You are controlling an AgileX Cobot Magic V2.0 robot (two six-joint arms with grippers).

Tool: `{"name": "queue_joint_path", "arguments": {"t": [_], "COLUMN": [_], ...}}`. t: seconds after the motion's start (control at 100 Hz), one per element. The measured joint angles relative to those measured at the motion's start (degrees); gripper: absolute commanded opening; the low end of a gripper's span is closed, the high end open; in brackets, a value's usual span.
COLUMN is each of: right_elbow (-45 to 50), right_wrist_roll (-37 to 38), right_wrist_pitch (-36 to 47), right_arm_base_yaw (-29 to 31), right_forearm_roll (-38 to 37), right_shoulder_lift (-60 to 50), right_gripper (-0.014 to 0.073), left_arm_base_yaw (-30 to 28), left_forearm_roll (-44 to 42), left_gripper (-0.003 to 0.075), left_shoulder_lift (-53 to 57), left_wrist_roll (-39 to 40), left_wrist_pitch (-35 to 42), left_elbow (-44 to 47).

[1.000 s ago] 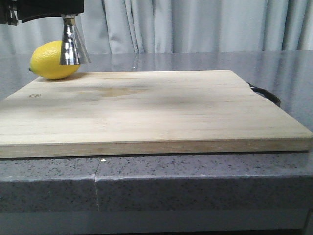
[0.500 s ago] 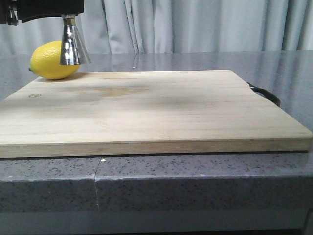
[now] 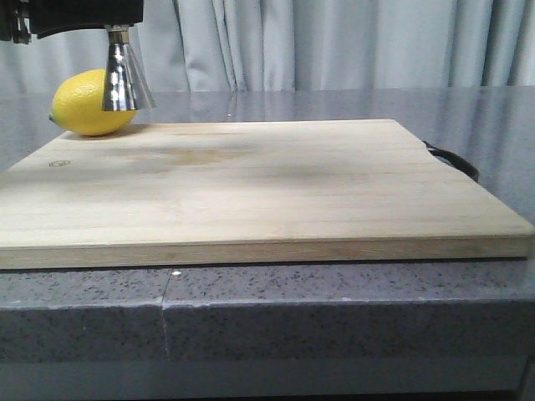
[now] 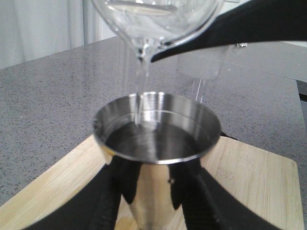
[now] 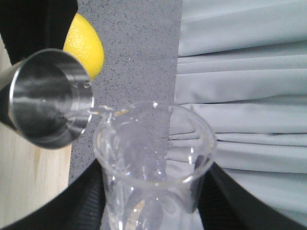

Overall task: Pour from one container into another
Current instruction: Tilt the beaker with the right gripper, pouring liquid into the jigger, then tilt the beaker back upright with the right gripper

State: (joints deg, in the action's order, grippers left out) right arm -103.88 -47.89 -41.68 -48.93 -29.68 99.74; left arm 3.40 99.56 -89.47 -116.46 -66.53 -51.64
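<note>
The steel jigger (image 4: 158,143) stands upright between the black fingers (image 4: 108,201) of my left gripper (image 4: 153,191), which is shut on its narrowing body. Its lower cone (image 3: 125,79) hangs above the board's far left corner in the front view. The clear glass beaker (image 5: 153,163) is tilted, held in my right gripper (image 5: 153,211), which is shut on it. Its lip (image 4: 144,48) sits over the jigger's mouth (image 5: 48,98), and a thin stream of clear liquid (image 4: 140,96) falls into the cup, which holds liquid. The right gripper is out of the front view.
A yellow lemon (image 3: 88,104) lies at the far left corner of the wooden cutting board (image 3: 267,192), just behind the jigger. The board has a dark handle (image 3: 456,160) at its right end and rests on a speckled grey counter (image 3: 267,292). Grey curtains hang behind.
</note>
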Motion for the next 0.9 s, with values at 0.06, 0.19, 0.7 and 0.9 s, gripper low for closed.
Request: {"name": "queue_joint_path", "arguments": {"t": [0.06, 0.19, 0.7, 0.9], "right_elbow": [0.0, 0.0, 7.7, 24.5], "right_wrist_roll": [2.2, 10.3, 28.2, 28.3], "right_wrist_pitch": [-0.2, -0.2, 5.4, 18.1], "right_arm_base_yaw": [0.0, 0.4, 13.0, 18.8], "right_forearm_roll": [0.0, 0.2, 27.5, 35.8], "right_shoulder_lift": [0.0, 0.0, -11.0, -19.0], "right_gripper": [0.0244, 0.0244, 0.0244, 0.0244], "left_arm_base_yaw": [0.0, 0.0, 0.0, 0.0], "left_forearm_roll": [0.0, 0.0, 0.0, 0.0], "left_gripper": [0.024, 0.024, 0.024, 0.024], "left_shoulder_lift": [0.0, 0.0, 0.0, 0.0], "left_wrist_roll": [0.0, 0.0, 0.0, 0.0], "left_wrist_pitch": [0.0, 0.0, 0.0, 0.0], "left_elbow": [0.0, 0.0, 0.0, 0.0]}}
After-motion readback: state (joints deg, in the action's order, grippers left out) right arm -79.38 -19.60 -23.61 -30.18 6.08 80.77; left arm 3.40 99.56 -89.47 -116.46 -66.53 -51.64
